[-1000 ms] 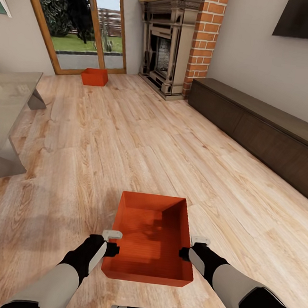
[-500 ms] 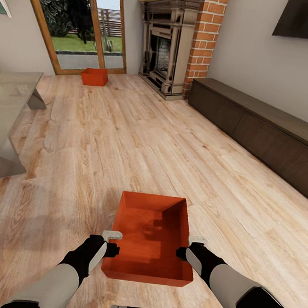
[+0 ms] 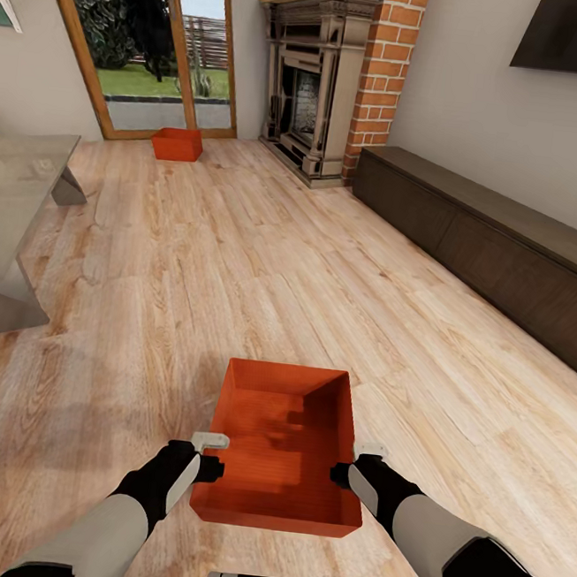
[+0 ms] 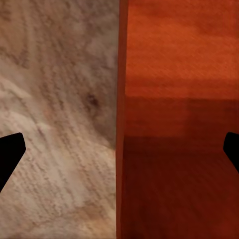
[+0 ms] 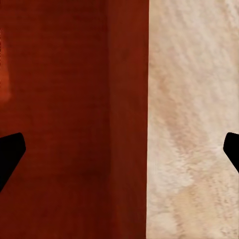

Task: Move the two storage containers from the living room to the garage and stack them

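Observation:
One orange-red storage container (image 3: 281,448) sits on the light wood floor just in front of me, open side up. My left gripper (image 3: 213,468) is at its left wall and my right gripper (image 3: 341,474) at its right wall. In the left wrist view the container's wall (image 4: 174,114) runs between the wide-apart fingers of the left gripper (image 4: 119,154), which is open. The right wrist view has the same container (image 5: 64,119) with its wall between the spread fingers of the open right gripper (image 5: 119,154). The second container (image 3: 177,144) rests far off by the glass door.
This is the living room: a glass coffee table (image 3: 13,206) stands at the left, a dark low cabinet (image 3: 489,239) lines the right wall, and a brick fireplace (image 3: 314,87) is at the back. Wood floor (image 3: 238,265) stretches between the two containers.
My right gripper has shifted slightly inward toward the container's right wall. The left arm and both containers have stayed put.

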